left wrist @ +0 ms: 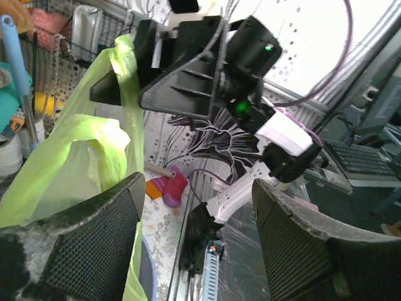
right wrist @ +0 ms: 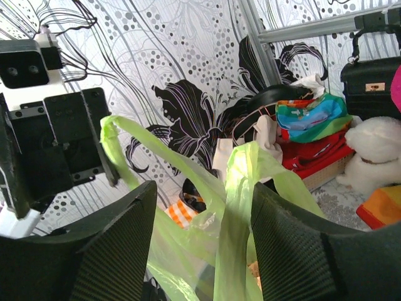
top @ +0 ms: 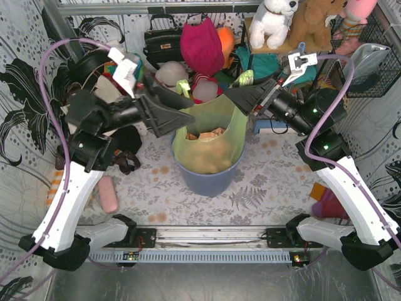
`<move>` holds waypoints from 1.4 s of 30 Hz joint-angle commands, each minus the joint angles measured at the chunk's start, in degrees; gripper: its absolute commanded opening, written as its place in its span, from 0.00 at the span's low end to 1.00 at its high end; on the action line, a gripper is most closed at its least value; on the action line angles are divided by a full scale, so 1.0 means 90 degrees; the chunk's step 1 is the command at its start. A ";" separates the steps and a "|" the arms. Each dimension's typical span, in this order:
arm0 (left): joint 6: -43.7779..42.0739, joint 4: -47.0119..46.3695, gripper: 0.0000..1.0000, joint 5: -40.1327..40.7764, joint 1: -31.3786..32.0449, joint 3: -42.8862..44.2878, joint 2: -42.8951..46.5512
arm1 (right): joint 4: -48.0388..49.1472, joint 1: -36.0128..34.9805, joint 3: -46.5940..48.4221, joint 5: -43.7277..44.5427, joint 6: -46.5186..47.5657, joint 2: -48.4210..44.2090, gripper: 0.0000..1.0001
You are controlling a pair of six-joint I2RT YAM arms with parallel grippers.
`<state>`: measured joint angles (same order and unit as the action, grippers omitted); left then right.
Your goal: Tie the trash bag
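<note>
The trash bag (top: 210, 141) is sitting in the bin (top: 207, 182). The left gripper (top: 188, 111) and right gripper (top: 235, 100) are hovering at its mouth, fingers apart, clamping nothing. Seemingly they're gathering its ears (right wrist: 238, 182); next, each needs pinching, then crossing.

Light-green translucent trash bag (top: 213, 125); blue-grey bin (top: 207, 182); black-and-white floral wall (top: 19, 81).

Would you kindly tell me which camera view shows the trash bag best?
The top external view: it shows the trash bag standing open in the blue bin, with tan scraps inside. The left wrist view shows only one side and a raised strip; the right wrist view shows just two upper strips.
</note>
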<state>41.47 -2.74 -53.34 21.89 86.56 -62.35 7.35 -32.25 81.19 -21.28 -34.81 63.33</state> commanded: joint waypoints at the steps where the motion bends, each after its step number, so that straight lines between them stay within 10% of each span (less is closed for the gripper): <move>1: -0.1696 0.1558 0.76 0.1570 0.0709 0.0613 -0.0212 | -0.0124 0.0018 0.0012 0.0183 0.0226 -0.0311 0.60; 30: -0.2413 0.1366 0.63 0.2974 0.0844 0.0371 -0.0138 | -0.0580 0.0014 -0.0085 0.0647 0.0797 -0.0517 0.42; 42: -0.2460 0.1094 0.01 0.3380 0.0839 0.0720 -0.0322 | -0.0266 0.0017 0.0580 0.0696 0.1042 0.0064 0.00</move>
<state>20.45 10.68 -26.02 29.21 90.00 -64.40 1.37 -32.25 81.69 -15.35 -27.20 62.22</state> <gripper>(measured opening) 0.089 0.016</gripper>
